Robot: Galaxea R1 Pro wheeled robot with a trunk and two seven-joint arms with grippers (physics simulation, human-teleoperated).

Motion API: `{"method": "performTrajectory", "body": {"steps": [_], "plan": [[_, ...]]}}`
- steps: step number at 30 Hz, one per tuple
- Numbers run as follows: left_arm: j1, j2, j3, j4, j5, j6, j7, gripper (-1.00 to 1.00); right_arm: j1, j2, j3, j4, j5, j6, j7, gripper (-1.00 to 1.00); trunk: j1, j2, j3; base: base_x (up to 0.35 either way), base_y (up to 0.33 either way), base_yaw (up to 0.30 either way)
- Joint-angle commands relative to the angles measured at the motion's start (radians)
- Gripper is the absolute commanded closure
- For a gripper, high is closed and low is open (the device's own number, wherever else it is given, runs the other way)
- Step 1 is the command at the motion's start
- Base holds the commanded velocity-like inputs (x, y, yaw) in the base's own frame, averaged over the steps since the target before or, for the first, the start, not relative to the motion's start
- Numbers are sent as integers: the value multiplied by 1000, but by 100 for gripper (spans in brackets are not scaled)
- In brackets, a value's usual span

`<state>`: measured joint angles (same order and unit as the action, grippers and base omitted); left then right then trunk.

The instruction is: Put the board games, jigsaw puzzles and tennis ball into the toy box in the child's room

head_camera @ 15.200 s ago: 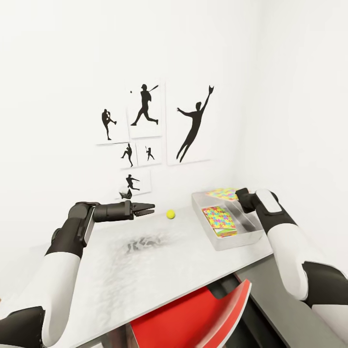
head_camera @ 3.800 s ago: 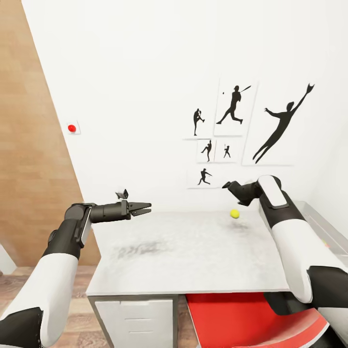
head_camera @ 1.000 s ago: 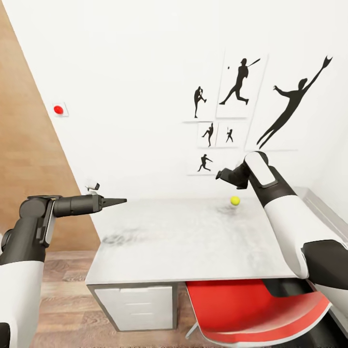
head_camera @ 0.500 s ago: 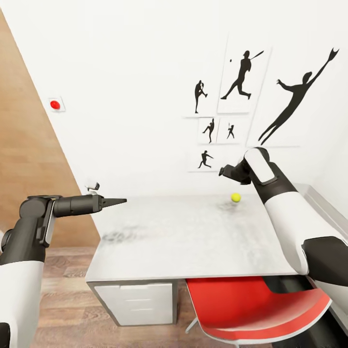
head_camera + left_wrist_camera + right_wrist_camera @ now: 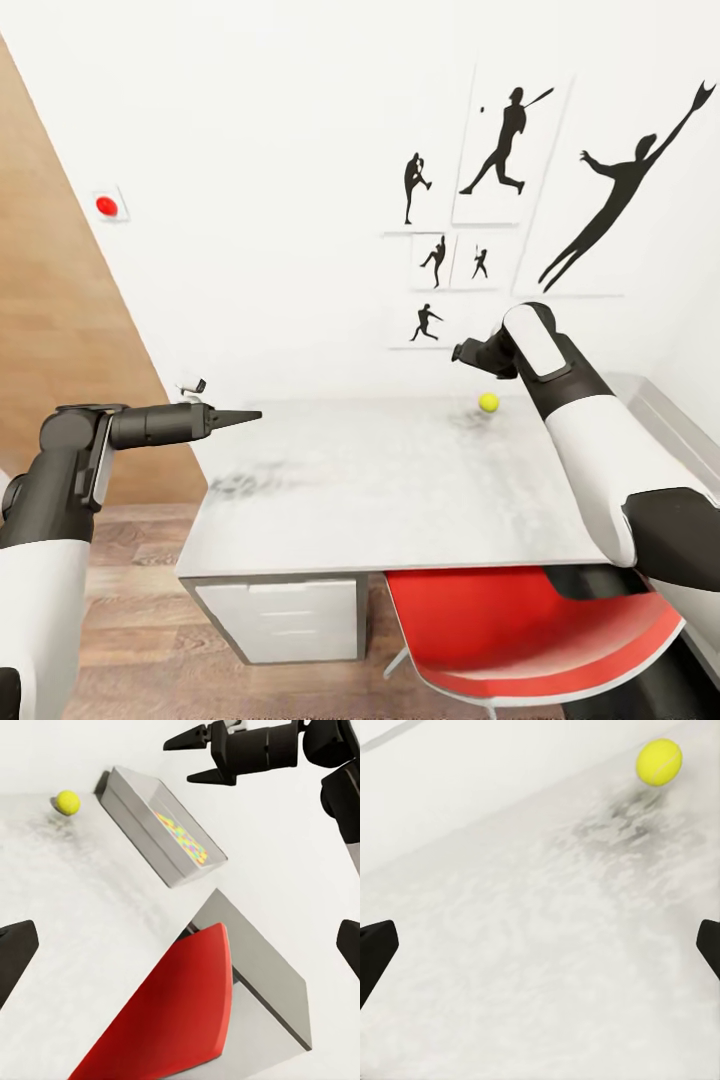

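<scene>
Your tennis ball (image 5: 488,402) is round, so it has no long axis or heading to read — a bright yellow-green sphere sitting near the far edge of the grey mottled table (image 5: 380,500), just below your right gripper (image 5: 462,352), which hangs above it with fingers spread wide and empty. Your left gripper (image 5: 245,415) reaches over the table's left side, also open and empty. In the left wrist view the toy box (image 5: 161,825) — a long grey tray holding a colourful puzzle (image 5: 182,838) — lies to the right of the ball, lengthwise away from it; a red chair (image 5: 530,630) is tucked under the table, below a white wall with baseball silhouettes (image 5: 510,130).
</scene>
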<state>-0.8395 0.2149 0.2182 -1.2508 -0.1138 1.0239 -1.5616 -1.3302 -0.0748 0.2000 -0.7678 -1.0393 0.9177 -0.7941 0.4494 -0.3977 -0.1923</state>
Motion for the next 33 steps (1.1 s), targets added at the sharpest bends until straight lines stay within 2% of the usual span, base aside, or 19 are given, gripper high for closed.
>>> {"method": "performTrajectory", "body": {"steps": [1,33], "plan": [[-1,0,1,-1,-10,10,-9,-100,-1,-1,5,-2,-10,1,-10,-100,1,-2,-4,0,0,0],[-1,1,2,-1,-10,10,-9,-100,-3,3,6,-7,-10,2,-13,-100,1,-2,-57,0,0,0]]}}
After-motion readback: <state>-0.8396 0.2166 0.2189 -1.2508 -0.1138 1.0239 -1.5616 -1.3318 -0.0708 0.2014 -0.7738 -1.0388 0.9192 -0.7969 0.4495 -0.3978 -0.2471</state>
